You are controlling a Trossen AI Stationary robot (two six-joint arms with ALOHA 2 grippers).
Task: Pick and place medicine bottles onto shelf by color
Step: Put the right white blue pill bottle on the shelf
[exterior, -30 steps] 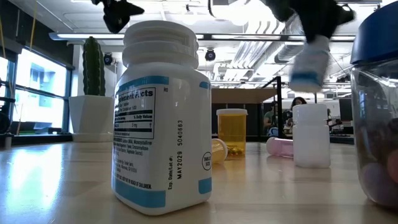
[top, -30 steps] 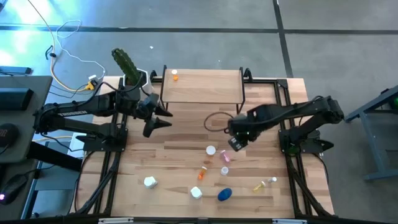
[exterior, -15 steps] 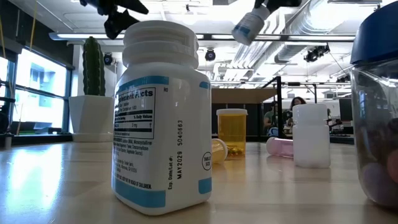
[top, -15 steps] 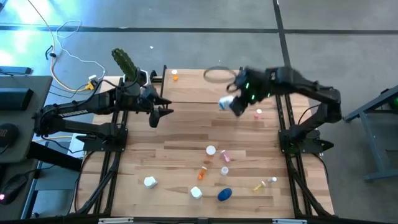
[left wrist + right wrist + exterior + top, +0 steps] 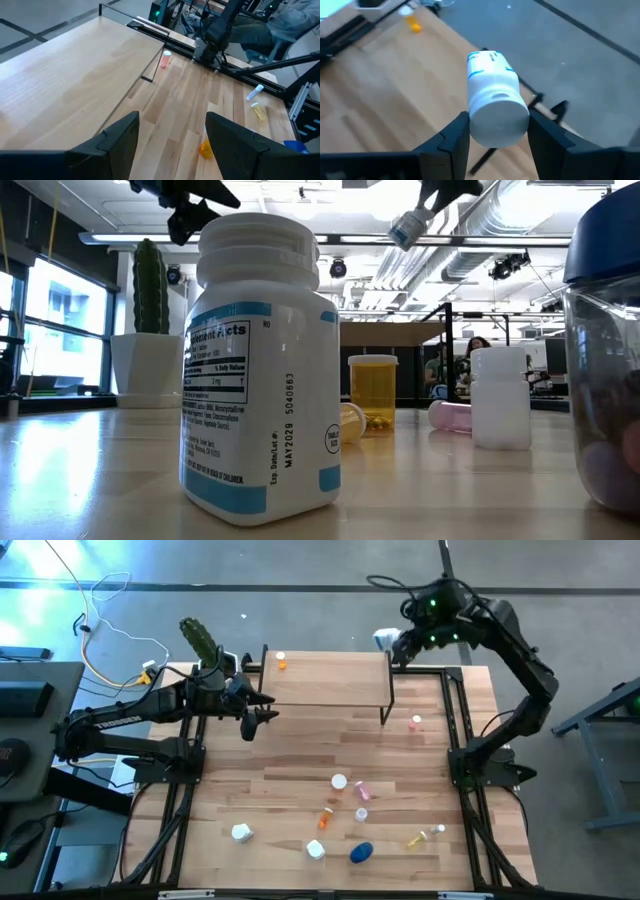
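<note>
My right gripper (image 5: pixel 397 640) is shut on a white medicine bottle with a blue-banded label (image 5: pixel 384 639), high over the far right corner of the shelf (image 5: pixel 325 680). One orange bottle (image 5: pixel 281 662) stands on the shelf's far left corner. My left gripper (image 5: pixel 262 718) hovers open by the shelf's left end with nothing between its fingers (image 5: pixel 120 142). Several more bottles lie or stand on the near half of the table: white (image 5: pixel 339 781), pink (image 5: pixel 362 791), orange (image 5: pixel 326 815), blue (image 5: pixel 361 853) and yellowish (image 5: pixel 418 838). My right gripper pinches the white bottle's cap end (image 5: pixel 476 120) between its two fingers (image 5: pixel 455 137). The bottle lies along the fingers, its base pointing away from the wrist. It is lifted clear and tilted, base (image 5: pixel 402 232) slanting down.
A pink bottle (image 5: pixel 416 722) stands alone on the table right of the shelf. A cactus in a white pot (image 5: pixel 205 648) stands at the far left corner. Black frame rails (image 5: pixel 465 710) run along the table's sides. Bare wood lies between the shelf and the bottle cluster.
My right gripper has risen and swung from above the table's middle toward the far edge, carrying the white bottle to over the shelf's far right corner and turning as it went. My left gripper has shifted slightly toward the far edge and turned.
</note>
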